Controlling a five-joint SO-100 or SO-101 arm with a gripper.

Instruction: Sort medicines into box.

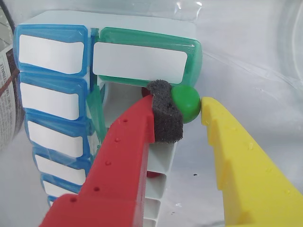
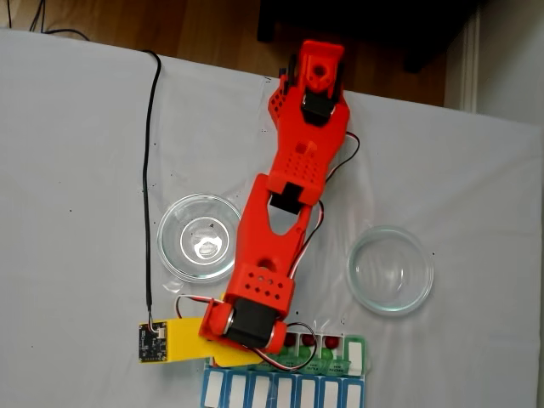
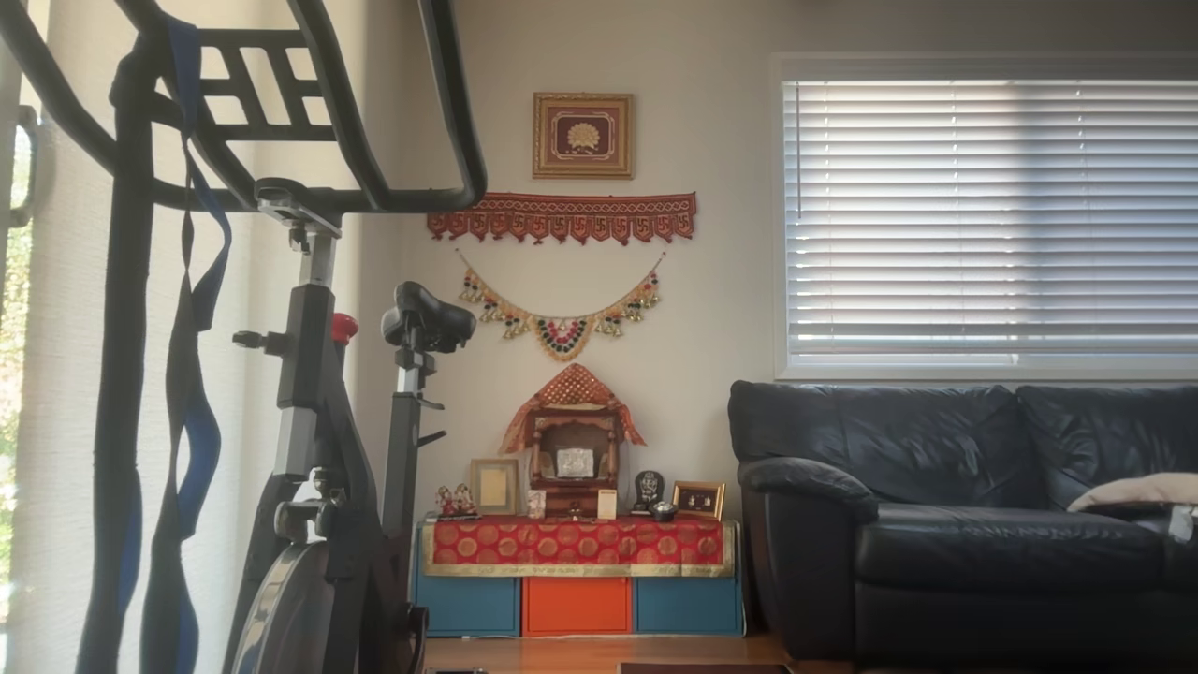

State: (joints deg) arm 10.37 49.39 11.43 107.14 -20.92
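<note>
A beige wall [image 3: 711, 234] carries a framed picture [image 3: 582, 135] and garlands. Blinds [image 3: 983, 215] glow with daylight above a black sofa [image 3: 964, 524]. An exercise bike [image 3: 318, 449] stands left; floor [image 3: 580, 651] apparently wooden.

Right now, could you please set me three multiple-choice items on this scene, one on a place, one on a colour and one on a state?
1. Where is the green ball in the wrist view?
A. between the gripper fingertips, at the pill organizer
B. in a glass dish
C. on the bare cloth

2. What colour is the closed lid just above the ball?
A. blue
B. green
C. red

3. What do the two glass dishes hold in the fixed view?
A. red balls
B. green balls
C. no balls that I can see

Answers: 1 A, the foam-padded red finger and the yellow finger flank it beside an open compartment; 2 B, it is green with a white label; 3 C, both look clear.
</note>
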